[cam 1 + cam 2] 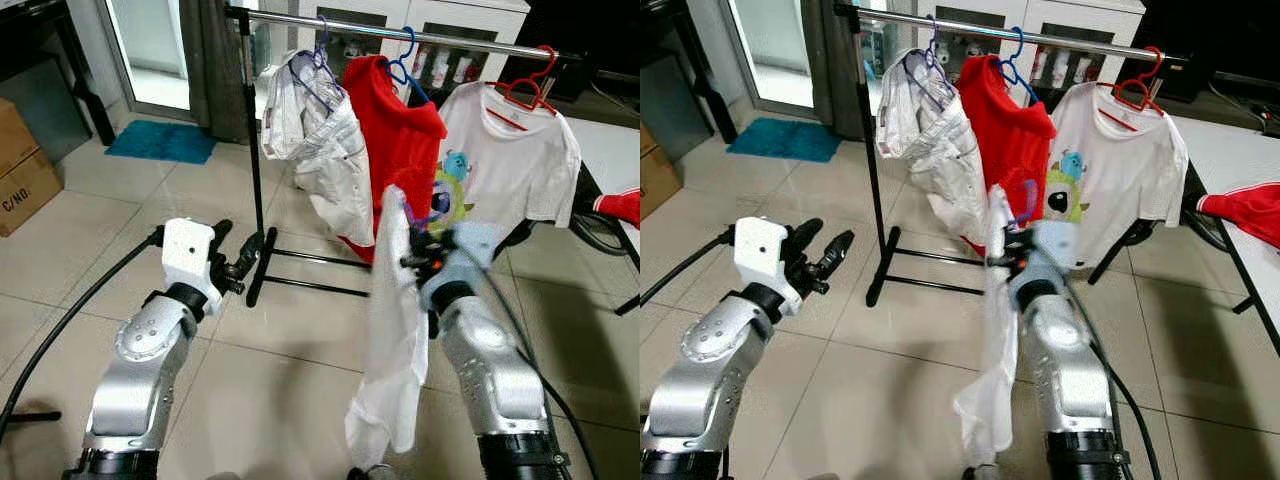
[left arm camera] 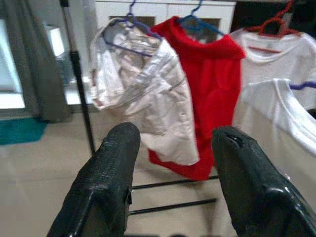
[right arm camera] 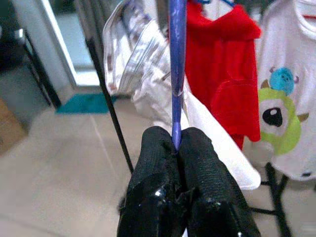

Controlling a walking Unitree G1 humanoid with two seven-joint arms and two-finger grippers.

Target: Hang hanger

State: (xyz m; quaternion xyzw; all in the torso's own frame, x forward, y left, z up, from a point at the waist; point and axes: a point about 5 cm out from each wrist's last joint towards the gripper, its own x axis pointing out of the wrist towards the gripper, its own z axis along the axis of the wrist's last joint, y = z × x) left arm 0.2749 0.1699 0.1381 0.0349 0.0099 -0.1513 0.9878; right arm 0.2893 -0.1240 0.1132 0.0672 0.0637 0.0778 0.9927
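My right gripper (image 3: pixel 174 140) is shut on a purple hanger (image 3: pixel 177 74) that stands upright between its fingers. A white garment (image 1: pixel 395 340) hangs from that hanger, down past my right forearm. Ahead runs the silver clothes rail (image 1: pixel 400 33), carrying a crumpled white shirt (image 1: pixel 320 140), a red shirt (image 1: pixel 400 150) and a white monster T-shirt (image 1: pixel 510 170) on their own hangers. The held hanger is below the rail, in front of the red shirt. My left gripper (image 1: pixel 240 262) is open and holds nothing, raised at the left near the rack's black upright pole (image 1: pixel 254 150).
The rack's black base bars (image 1: pixel 310 272) lie on the tiled floor ahead. A cardboard box (image 1: pixel 20 170) stands at the far left, with a teal mat (image 1: pixel 160 140) by the door. A red garment (image 1: pixel 622 205) lies on a table at the right.
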